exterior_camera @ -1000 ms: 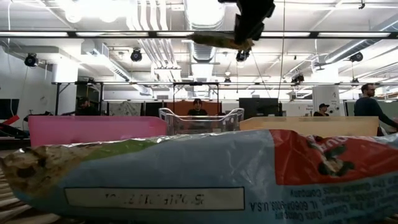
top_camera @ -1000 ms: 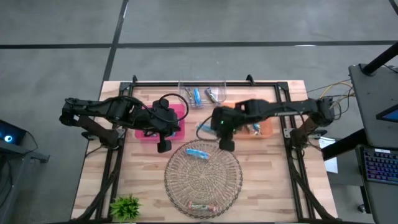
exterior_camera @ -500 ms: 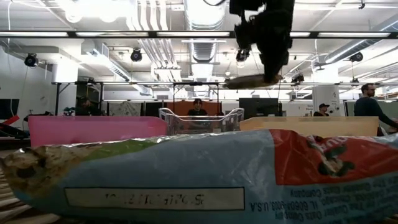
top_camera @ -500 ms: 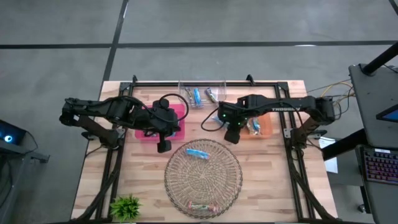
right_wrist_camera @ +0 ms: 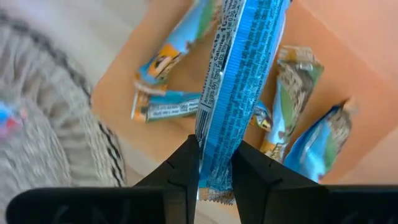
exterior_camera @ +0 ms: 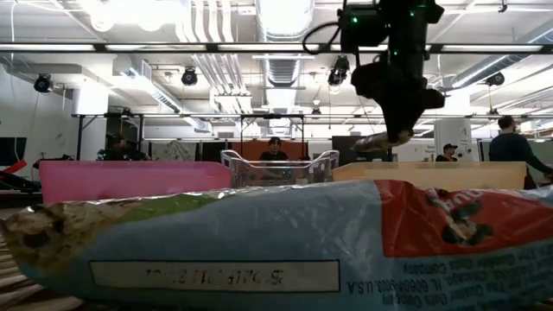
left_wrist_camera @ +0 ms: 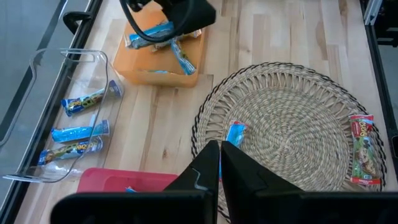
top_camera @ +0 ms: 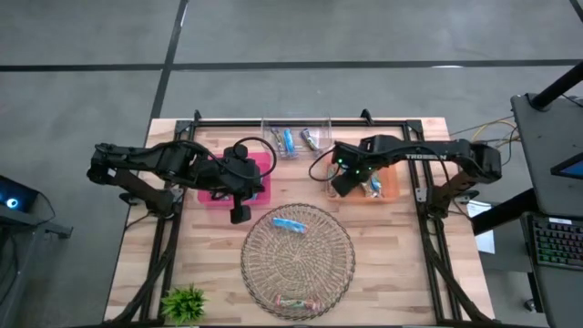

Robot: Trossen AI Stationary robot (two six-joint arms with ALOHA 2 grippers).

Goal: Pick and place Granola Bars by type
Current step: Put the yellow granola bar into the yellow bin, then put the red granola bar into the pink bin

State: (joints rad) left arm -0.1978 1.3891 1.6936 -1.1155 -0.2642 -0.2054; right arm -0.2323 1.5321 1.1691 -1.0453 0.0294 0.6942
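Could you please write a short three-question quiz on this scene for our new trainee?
1. True or false: the right hand is shut on a blue granola bar.
2. Over which tray does the right hand hang? A. pink tray B. orange tray C. clear tray
3. How many bars lie on the round wicker mat?

Key
1. True.
2. B: it hangs over the orange tray, where other bars already lie, while the pink tray sits under the left hand, which is shut and empty.
3. Two: a blue bar and a reddish bar.
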